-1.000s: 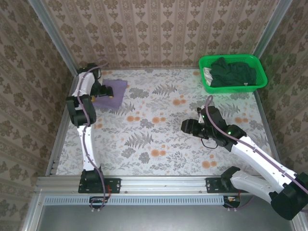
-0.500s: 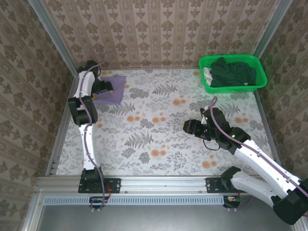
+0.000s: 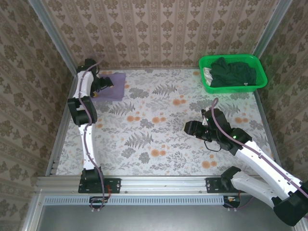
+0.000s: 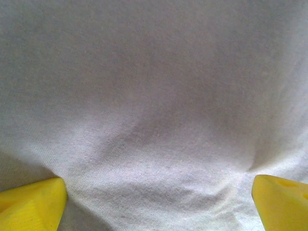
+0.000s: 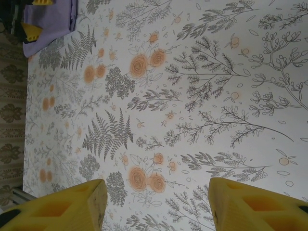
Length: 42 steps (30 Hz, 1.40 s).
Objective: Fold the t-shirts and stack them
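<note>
Lavender t-shirt [image 3: 113, 85]: folded into a flat, roughly square packet and lying in the far left corner of the counter [image 3: 159, 120], close to the back wall. From the left wrist the cloth [image 4: 154, 106] is seen very close, pale lavender, with shallow creases running toward the two yellow fingertips [image 4: 33, 204]. From the right wrist the same shirt [image 5: 50, 21] sits small at the far corner.

Dark green t-shirts [image 3: 231, 72]: unfolded, heaped in the bright green basket [image 3: 260, 77] at the far right corner of the counter. A paler bit of cloth shows at the basket's left end. How many shirts are in the heap I cannot tell.

Left claw [image 3: 103, 84]: directly over the lavender shirt, on its left part. Jaws are spread wide, one tip at each lower corner of the wrist view [image 4: 156, 204]. The tips are at the cloth surface, and no fold is pinched between them.

Right claw [image 3: 188, 127]: over bare counter, right of centre, well apart from both the basket and the lavender shirt. Jaws are apart, with the floral print showing between them [image 5: 156, 204]; nothing is gripped.

Counter surface: white with a grey fern and orange flower print. Patterned wallpaper on the enclosing walls.
</note>
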Available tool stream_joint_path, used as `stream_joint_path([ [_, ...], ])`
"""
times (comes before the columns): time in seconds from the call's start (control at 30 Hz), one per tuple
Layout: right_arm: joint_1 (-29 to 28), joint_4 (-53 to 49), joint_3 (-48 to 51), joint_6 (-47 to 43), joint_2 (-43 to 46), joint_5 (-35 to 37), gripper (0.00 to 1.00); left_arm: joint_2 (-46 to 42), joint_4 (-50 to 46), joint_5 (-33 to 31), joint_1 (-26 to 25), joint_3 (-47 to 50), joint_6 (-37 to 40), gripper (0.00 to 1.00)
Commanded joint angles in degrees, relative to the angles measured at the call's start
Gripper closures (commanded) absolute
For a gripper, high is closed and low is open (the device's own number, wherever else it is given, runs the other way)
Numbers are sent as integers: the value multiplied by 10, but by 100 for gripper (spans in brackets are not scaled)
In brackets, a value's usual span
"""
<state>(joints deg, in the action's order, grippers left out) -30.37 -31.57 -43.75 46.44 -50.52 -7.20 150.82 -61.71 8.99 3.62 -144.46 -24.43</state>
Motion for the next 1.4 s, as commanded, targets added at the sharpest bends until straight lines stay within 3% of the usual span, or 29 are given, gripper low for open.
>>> stream_joint_path([
  [0.0,3,-16,-8,-6,19,27,40,-36,18,39,-1,-6,-21,0],
  [0.2,8,-18,-19,-40,60,106,38,-155,11,9,-4,34,-9,0],
  [0.33,14,-49,-43,-94,77,211,33,-283,56,-33,-21,143,14,0],
  [0.5,41,-51,-28,-131,104,348,25,-537,304,-72,-53,490,13,0],
  [0.63,71,-37,8,-143,103,378,22,-696,409,-128,-64,722,-45,0],
  [0.67,76,-34,17,-147,97,384,1,-739,448,-144,-72,785,-38,0],
  [0.77,88,-2,56,-164,86,413,0,-845,562,-197,-98,953,5,0],
  [0.9,94,83,122,-177,80,476,1,-956,600,-285,-97,1100,30,0],
  [1.13,121,309,185,-329,16,457,1,-1044,604,-315,-42,1227,85,0],
  [1.23,141,437,217,-398,-35,440,0,-1028,647,-276,-2,1269,84,0],
  [1.37,189,441,204,-380,-131,372,0,-949,712,-228,11,1261,95,0],
])
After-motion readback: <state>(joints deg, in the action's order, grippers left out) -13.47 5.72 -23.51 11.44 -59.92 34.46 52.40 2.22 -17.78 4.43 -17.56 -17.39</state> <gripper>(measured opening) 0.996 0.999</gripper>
